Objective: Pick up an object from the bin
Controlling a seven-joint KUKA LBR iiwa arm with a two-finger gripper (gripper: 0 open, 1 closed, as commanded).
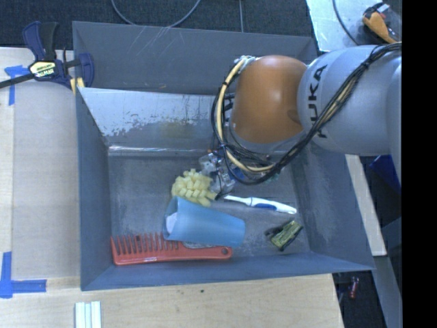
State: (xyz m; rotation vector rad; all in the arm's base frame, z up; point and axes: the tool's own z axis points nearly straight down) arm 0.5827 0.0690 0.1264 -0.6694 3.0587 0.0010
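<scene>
Five small things lie on the floor of the grey bin (136, 183), all in its lower half. The arm (355, 101) comes in from three o'clock. Its round orange cover (266, 101) hangs over the middle of the bin, with black and yellow cables looped around it. Just below the cover, the gripper (218, 171) is down low, close to the floor. I cannot tell if it is open or closed.

The yellow bumpy thing (192, 186) is the one nearest to the gripper. It sits right beside it, at the gripper's eight o'clock, near the middle of the bin. I cannot tell if the two touch.

A white and blue toothbrush (263, 204) lies flat at the gripper's four o'clock. A blue cup (205, 229) lies on its side at six o'clock, right up against the yellow bumpy thing. A red comb (171, 250) lies along the front wall at seven o'clock, partly under the cup. A small dark green thing (284, 235) lies at five o'clock, just below the toothbrush.
</scene>
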